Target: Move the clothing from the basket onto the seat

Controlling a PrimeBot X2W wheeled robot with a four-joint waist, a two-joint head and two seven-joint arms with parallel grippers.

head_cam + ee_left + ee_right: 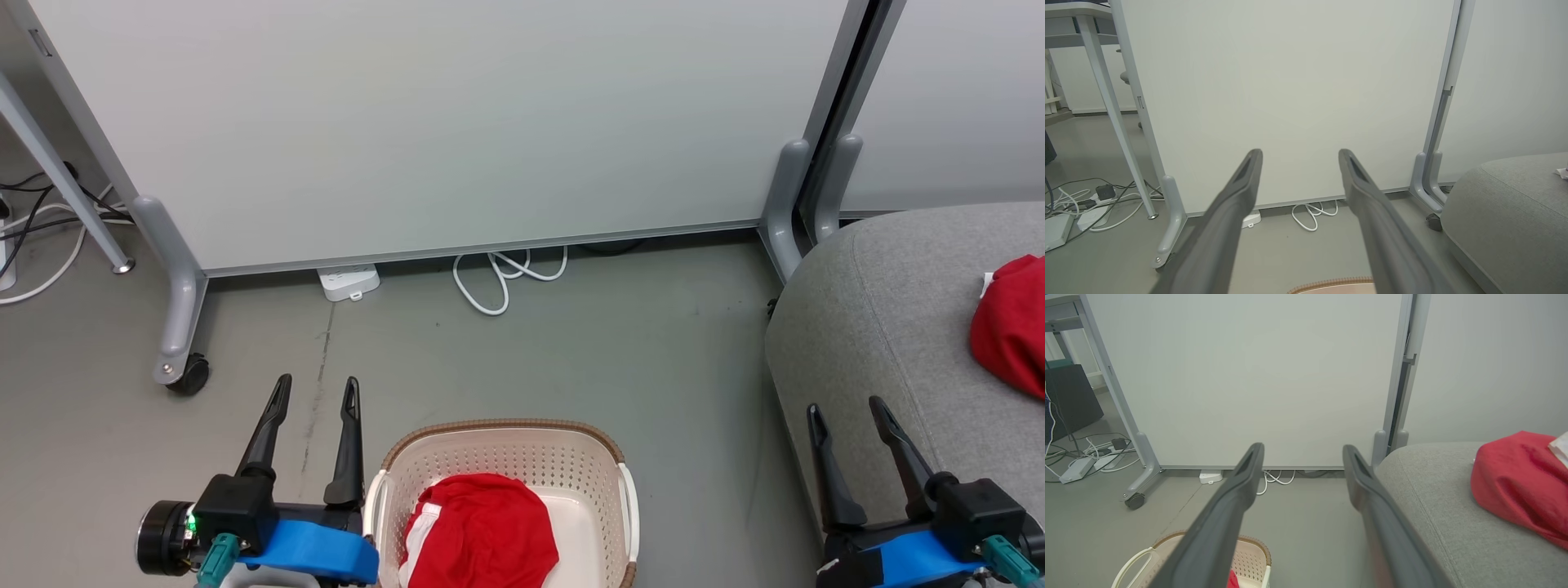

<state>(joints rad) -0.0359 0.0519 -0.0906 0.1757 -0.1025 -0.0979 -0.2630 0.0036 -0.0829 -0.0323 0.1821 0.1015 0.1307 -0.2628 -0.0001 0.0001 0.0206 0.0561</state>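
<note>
at the far left of the head view, dark and white cables [61,269] trail over the grey floor [669,351] around a slanted metal leg [61,175]. to their right a pale partition panel [457,122] stands on a grey foot with a black caster [189,377]. a white power strip [349,282] and a looped white cord [502,282] lie at the panel's lower edge. the left gripper [317,381] hovers at the lower left, released, its two dark fingers spread apart with nothing between them. its blue body sits just beside the left handle of the basket [506,425]. the basket stands on the floor at the bottom centre, cream and perforated with a brown rim. a red garment [490,531] with a white stripe lies crumpled inside it, toward its left side, leaving part of the white bottom bare on the right. further right, well apart from the basket, the grey seat [882,318] takes up the lower right corner, with a rounded edge and a faint seam. the right gripper [844,406] shows at the seat's near-left edge, its fingers likewise wide apart and empty. at the far right a second red garment [1012,327] rests bunched on top of the seat, a bit of white trim at its upper left, apart from the right gripper.
</note>
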